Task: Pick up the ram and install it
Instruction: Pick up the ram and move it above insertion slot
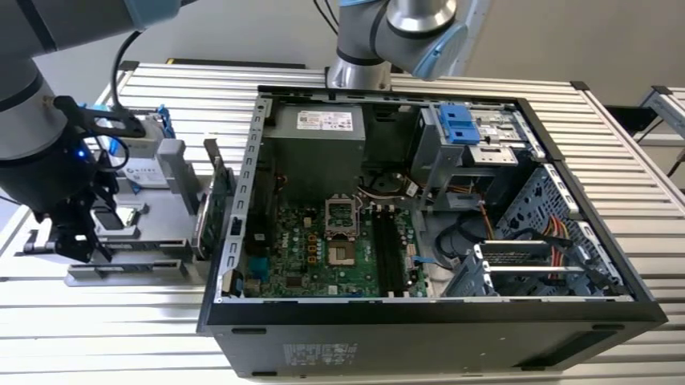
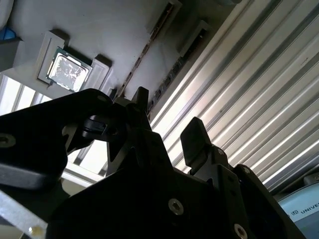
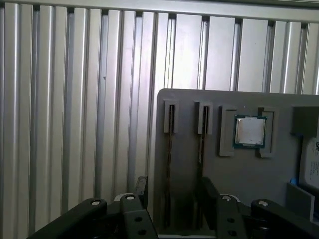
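Observation:
Two ram sticks stand on edge in narrow slots of a grey parts holder (image 3: 239,179). One ram (image 3: 169,149) runs down toward the gap between my fingertips, and the other ram (image 3: 202,144) lies close beside one finger (image 3: 209,191). My gripper (image 3: 174,194) is open and hovers just above the holder, straddling the first stick without touching it. In the second wrist view the gripper (image 2: 169,122) shows the same gap, with a ram (image 2: 172,69) as a thin dark line beyond it. In the exterior view the gripper (image 1: 75,241) hangs over the holder at the exterior view's left.
A processor chip (image 3: 249,131) sits in a pocket of the holder beside the sticks. The open computer case (image 1: 428,309) lies on the ribbed metal table (image 1: 631,160), its green motherboard (image 1: 321,257) with dark memory slots (image 1: 391,253) exposed. An upright expansion card (image 1: 214,204) stands between holder and case.

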Controlling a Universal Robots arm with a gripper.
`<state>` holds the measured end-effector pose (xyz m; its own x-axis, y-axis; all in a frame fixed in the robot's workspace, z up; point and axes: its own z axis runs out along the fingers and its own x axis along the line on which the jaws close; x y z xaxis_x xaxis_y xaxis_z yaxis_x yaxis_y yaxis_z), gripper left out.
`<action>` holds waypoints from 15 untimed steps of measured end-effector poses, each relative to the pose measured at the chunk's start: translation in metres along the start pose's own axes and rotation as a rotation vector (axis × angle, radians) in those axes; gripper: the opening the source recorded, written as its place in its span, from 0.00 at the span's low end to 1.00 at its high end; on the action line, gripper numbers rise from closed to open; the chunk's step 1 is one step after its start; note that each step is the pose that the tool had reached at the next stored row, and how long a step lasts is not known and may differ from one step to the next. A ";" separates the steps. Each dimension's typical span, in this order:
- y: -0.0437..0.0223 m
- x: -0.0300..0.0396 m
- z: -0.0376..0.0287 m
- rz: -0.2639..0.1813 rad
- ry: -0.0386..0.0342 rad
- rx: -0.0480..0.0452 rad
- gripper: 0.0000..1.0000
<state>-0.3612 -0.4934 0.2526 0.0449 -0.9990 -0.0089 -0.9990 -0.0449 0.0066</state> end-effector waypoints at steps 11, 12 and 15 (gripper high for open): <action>0.0000 0.0000 0.0074 0.000 0.0000 0.0000 1.00; 0.0000 0.0000 0.0080 0.000 0.0000 -0.0001 1.00; -0.0001 0.0001 0.0102 0.000 0.0003 -0.0001 1.00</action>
<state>-0.3612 -0.4934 0.2425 0.0449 -0.9990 -0.0086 -0.9990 -0.0449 0.0067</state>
